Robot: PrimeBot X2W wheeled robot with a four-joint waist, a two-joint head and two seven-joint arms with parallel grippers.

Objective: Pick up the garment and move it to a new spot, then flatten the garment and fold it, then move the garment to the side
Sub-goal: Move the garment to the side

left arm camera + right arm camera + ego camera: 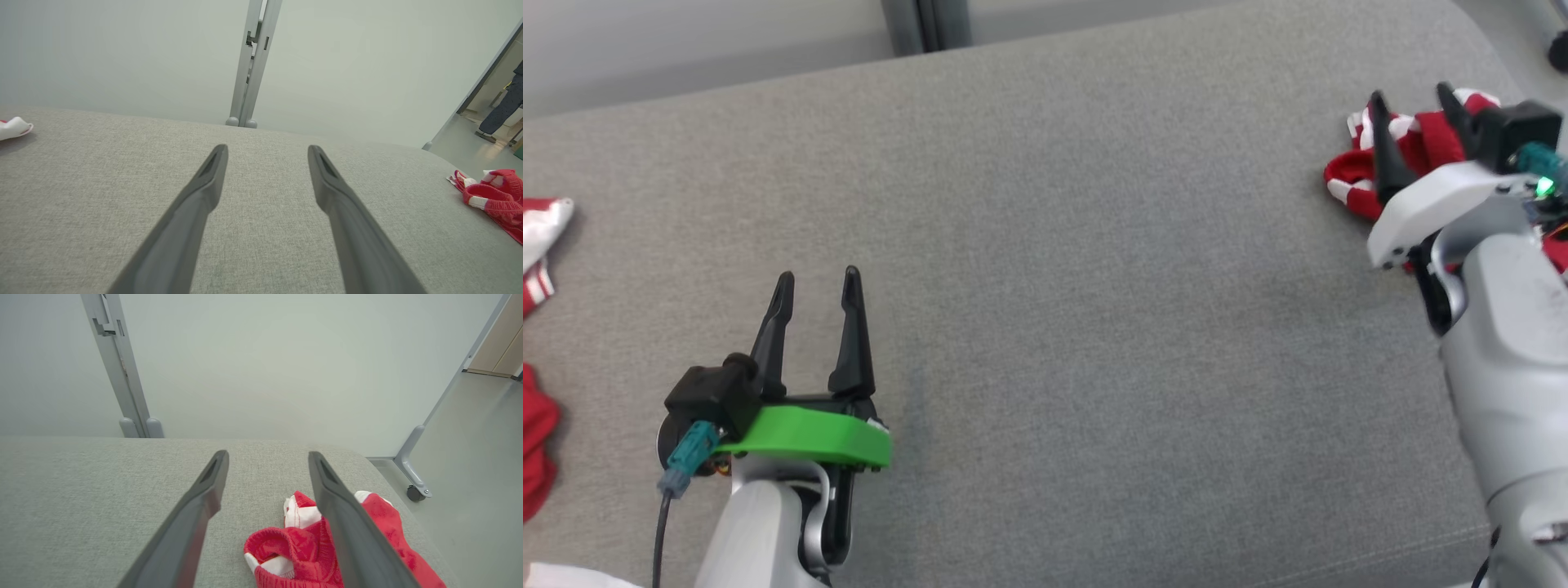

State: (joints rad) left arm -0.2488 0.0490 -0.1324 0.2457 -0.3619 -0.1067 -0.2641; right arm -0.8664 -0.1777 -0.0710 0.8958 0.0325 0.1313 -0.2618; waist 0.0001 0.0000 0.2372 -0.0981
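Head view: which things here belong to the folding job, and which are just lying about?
Job: red-and-white garment; right pincer, open over it; left pincer, open; grey cushion.
Lying about, probably: white cloth at left edge; metal post; caster wheel.

- Between and ahead of my left gripper (818,274) jaws I see bare cushion (1078,269), free passage.
- Under my right gripper (1410,91) jaws the bunched garment (298,543) blocks.

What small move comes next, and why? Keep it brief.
Probably lower the right gripper and close it on the red-and-white garment: it hangs open over the crumpled cloth at the right end of the grey cushion, gripping nothing, while the left gripper is open, well away.
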